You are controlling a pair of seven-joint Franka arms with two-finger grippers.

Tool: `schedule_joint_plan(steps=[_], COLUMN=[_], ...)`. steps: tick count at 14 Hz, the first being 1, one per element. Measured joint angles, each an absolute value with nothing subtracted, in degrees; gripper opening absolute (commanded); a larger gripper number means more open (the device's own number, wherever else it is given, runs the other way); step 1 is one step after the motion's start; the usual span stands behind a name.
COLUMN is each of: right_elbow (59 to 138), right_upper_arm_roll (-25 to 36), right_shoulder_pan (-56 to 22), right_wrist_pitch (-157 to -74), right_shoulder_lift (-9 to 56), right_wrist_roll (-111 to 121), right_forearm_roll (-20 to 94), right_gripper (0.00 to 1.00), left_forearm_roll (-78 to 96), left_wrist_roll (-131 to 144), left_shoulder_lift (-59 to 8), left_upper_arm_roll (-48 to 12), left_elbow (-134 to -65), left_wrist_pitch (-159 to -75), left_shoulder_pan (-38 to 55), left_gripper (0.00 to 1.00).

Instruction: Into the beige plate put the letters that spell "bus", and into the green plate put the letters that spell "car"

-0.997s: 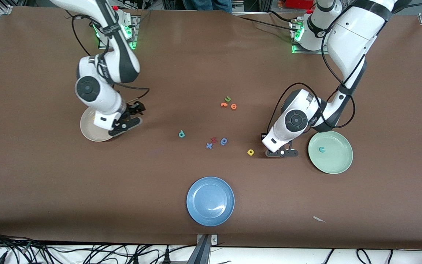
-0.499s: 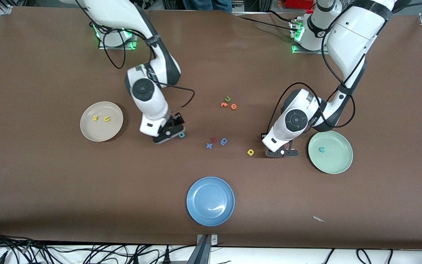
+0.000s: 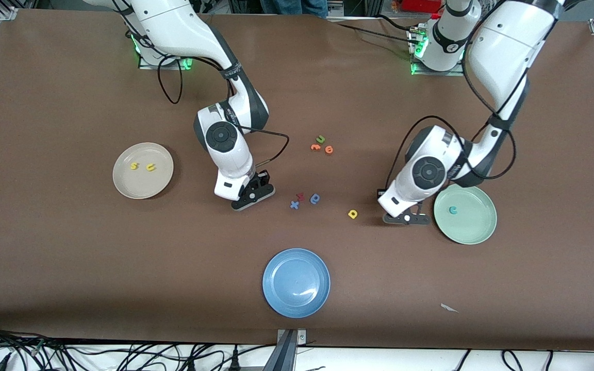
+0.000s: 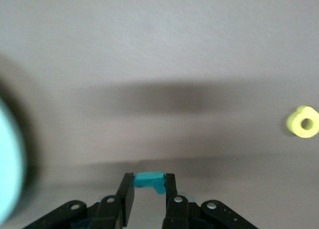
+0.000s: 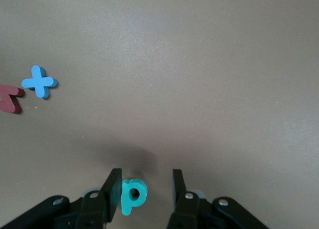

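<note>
The beige plate (image 3: 124,181) holds a yellow "s" (image 3: 133,166) and a yellow "u" (image 3: 150,167). My right gripper (image 5: 146,181) is down at the table between that plate and the loose letters. It is open around the teal "b" (image 5: 132,194): one finger touches the letter and the other stands apart. In the front view the right gripper (image 3: 253,196) hides the "b". My left gripper (image 4: 149,185) is shut on the teal "r" (image 4: 148,179), low over the table beside the green plate (image 3: 477,224). A teal "c" (image 3: 452,209) lies in that plate. The yellow "a" (image 3: 352,214) lies close by.
A blue "x" (image 3: 294,204), a red letter (image 3: 300,196) and a darker blue letter (image 3: 315,198) lie between the grippers. Farther from the camera lie a green "u" (image 3: 320,138) and two orange letters (image 3: 315,147). A blue plate (image 3: 296,282) sits near the front edge.
My right arm swung from over the beige plate across to the teal "b", and its fingers narrowed around it. My left gripper shifted slightly toward the green plate with the teal "r".
</note>
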State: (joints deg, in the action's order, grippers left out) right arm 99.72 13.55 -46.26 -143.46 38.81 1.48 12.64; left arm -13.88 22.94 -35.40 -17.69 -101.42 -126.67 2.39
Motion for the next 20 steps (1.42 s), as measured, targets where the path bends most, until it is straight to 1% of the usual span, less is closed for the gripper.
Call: schedule_joint_plan(steps=[4,8,9,10,11,12,14,15,16,17,20], right_elbow=[99.7,100.1,100.1,100.1,100.1,100.1,100.2,100.3,100.4,100.4,100.4], right_upper_arm_roll=[13.0,12.9,12.9,12.9,12.9,12.9,13.0,13.0,13.0,13.0,13.3], right_shoulder_pan=[-46.9,-48.0,-48.1,-48.1,-48.1,-48.1,-48.1,-48.1,-48.1,-48.1,-48.1], right_wrist_pitch=[-143.3,-143.3,-143.3,-143.3,-143.3,-143.3,-143.2,-143.1,-143.1,-143.1,-143.1], right_shoulder_lift=[39.4,40.5,40.7,40.8,40.8,40.8,40.8,40.8,40.8,40.8,40.6], right_wrist_roll=[-1.6,-2.6,-2.6,-2.6,-2.6,-2.6,-2.7,-2.7,-2.9,-2.9,-2.9], right_forearm_roll=[12.7,12.7,12.7,12.7,12.7,12.7,12.7,12.7,12.7,12.7,12.7], right_gripper=[0.53,0.53,0.53,0.53,0.52,0.51,0.49,0.46,0.24,0.12,0.12], left_forearm_roll=[-14.1,-20.5,-21.7,-22.5,-22.7,-22.7,-22.7,-22.7,-22.7,-22.7,-21.0], left_wrist_roll=[10.6,3.9,2.7,1.8,1.2,0.7,0.5,0.5,0.6,0.7,4.4], left_shoulder_lift=[-34.0,-34.1,-34.1,-34.2,-34.3,-34.4,-34.6,-34.7,-34.7,-34.7,-34.7], left_upper_arm_roll=[-17.2,-16.7,-16.7,-16.7,-16.6,-16.6,-16.7,-16.7,-16.7,-16.9,-17.9], left_elbow=[-100.7,-100.7,-100.7,-100.7,-100.7,-100.7,-100.7,-100.7,-100.5,-100.0,-98.9], left_wrist_pitch=[-125.2,-125.2,-125.2,-125.2,-125.2,-125.2,-125.2,-125.3,-125.4,-125.4,-125.4], left_shoulder_pan=[-4.4,-10.4,-11.4,-12.1,-12.5,-12.7,-12.7,-12.7,-12.7,-12.6,-11.3], left_gripper=[0.24,0.25,0.32,0.55,0.88,1.00,1.00,1.00,1.00,1.00,1.00])
